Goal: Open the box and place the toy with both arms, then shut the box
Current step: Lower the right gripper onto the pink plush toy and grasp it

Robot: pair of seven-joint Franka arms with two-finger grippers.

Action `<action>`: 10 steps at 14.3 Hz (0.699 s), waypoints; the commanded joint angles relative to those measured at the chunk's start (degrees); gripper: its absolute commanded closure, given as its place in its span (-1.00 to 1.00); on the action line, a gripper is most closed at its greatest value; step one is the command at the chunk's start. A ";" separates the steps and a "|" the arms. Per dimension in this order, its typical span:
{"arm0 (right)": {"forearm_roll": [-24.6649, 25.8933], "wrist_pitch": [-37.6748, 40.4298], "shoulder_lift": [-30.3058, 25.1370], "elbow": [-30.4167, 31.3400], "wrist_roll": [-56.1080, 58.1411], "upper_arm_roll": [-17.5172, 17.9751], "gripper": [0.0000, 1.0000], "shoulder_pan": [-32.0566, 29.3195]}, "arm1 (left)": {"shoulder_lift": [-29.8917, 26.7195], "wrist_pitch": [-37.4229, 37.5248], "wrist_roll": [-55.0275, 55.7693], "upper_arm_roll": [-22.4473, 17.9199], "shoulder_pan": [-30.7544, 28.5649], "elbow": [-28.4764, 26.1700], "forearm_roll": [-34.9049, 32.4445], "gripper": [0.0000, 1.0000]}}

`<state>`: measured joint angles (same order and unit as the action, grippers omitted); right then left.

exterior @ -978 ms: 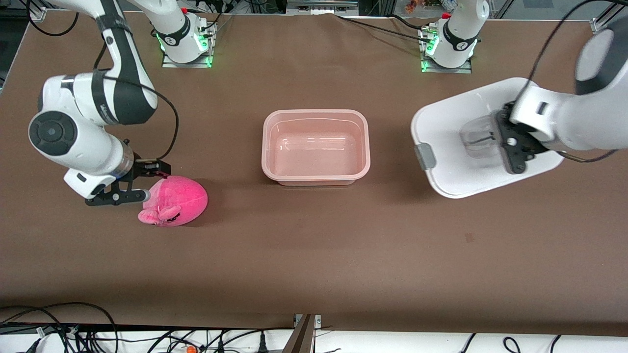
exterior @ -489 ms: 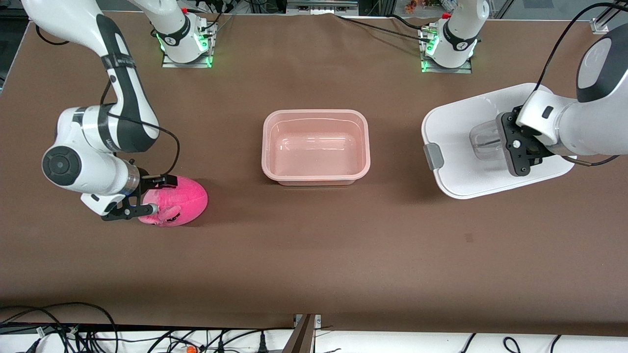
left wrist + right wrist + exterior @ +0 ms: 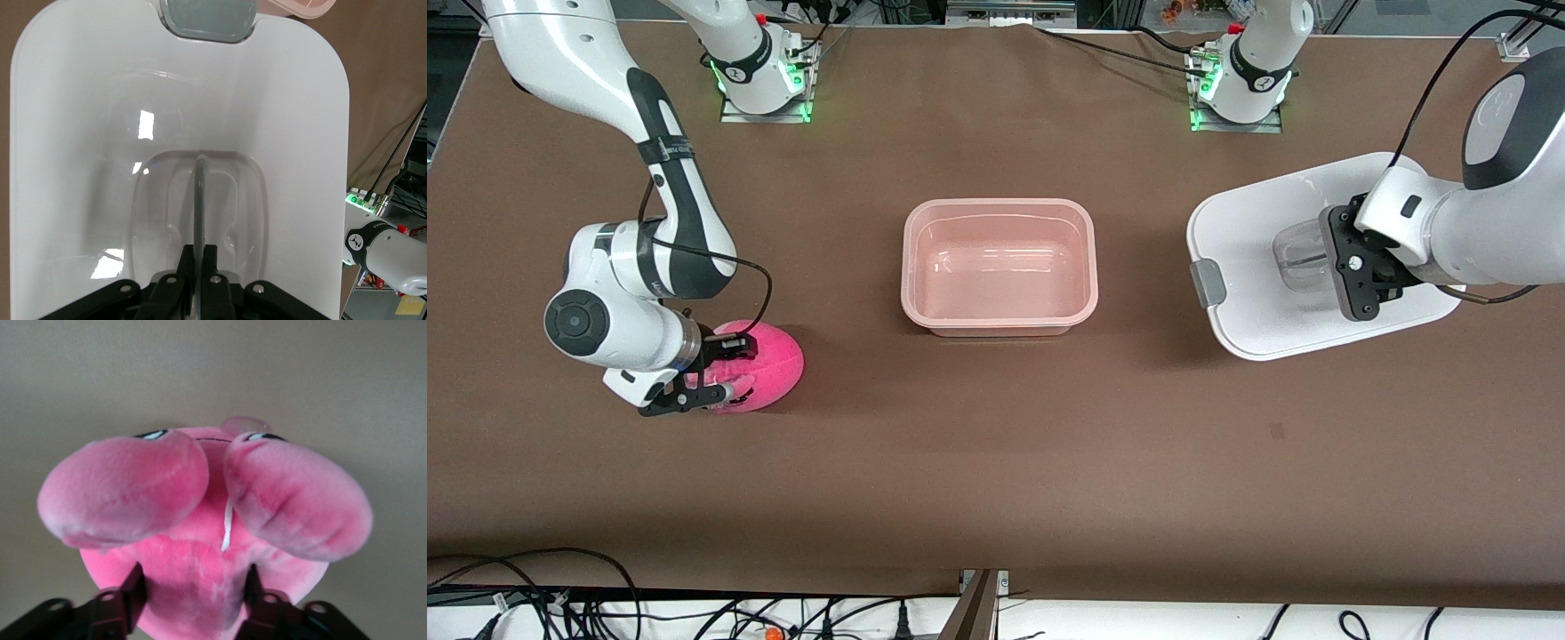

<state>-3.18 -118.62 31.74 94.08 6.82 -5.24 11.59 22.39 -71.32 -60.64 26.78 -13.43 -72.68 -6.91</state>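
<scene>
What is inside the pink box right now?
Nothing: the box stands open and only its bare bottom shows. The toy lies on the table toward the right arm's end, and the left gripper holds the lid.

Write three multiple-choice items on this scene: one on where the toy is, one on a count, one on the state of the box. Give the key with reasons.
1. Where is the toy?
A. On the table toward the right arm's end
B. Inside the box
C. On the lid

2. How many grey clips show on the lid in the front view?
A. Three
B. One
C. None

3. What state is the box in?
A. Closed with the lid on
B. Open and holding the toy
C. Open and empty

Key:
1 A: the plush lies on the brown table between the fingers of the right gripper.
2 B: a single grey clip shows at the lid's edge.
3 C: the tub's bare floor shows, while the left gripper is shut on the lid's clear handle away from it.
</scene>
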 commanded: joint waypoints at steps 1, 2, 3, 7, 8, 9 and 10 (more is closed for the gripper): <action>-1.12 -0.39 -0.27 -0.04 1.36 0.32 1.00 -0.96 | 0.29 0.83 -1.41 0.29 -0.19 1.05 -1.18 1.00; -1.12 -0.39 -0.36 -0.12 1.36 0.32 1.00 -0.96 | 0.38 0.83 -1.50 0.29 -0.37 1.05 -1.17 1.00; -1.21 -0.74 -0.27 -0.12 1.44 0.32 1.00 -0.96 | 0.38 0.83 -1.41 0.29 -0.11 1.05 -1.17 1.00; -0.77 -0.57 -1.59 -1.79 3.98 0.67 1.00 -0.61 | 0.55 0.83 -1.24 0.29 0.16 1.05 -1.17 1.00; -0.77 -0.22 -1.59 -3.01 3.99 0.94 1.00 -0.43 | 0.55 0.83 -1.32 0.29 0.16 1.05 -1.17 1.00; -0.51 1.27 -2.11 -3.89 4.34 1.03 1.00 -0.08 | 0.46 0.83 -1.33 0.38 0.07 1.05 -1.17 1.00; -0.51 3.98 -3.34 -4.69 4.52 1.03 1.00 0.96 | 0.55 0.83 -1.33 0.29 0.16 1.05 -1.17 1.00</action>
<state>-3.43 -118.53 30.66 90.99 10.04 -4.64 11.54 22.49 -71.31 -60.69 26.76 -13.41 -72.68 -6.91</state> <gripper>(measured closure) 0.921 0.930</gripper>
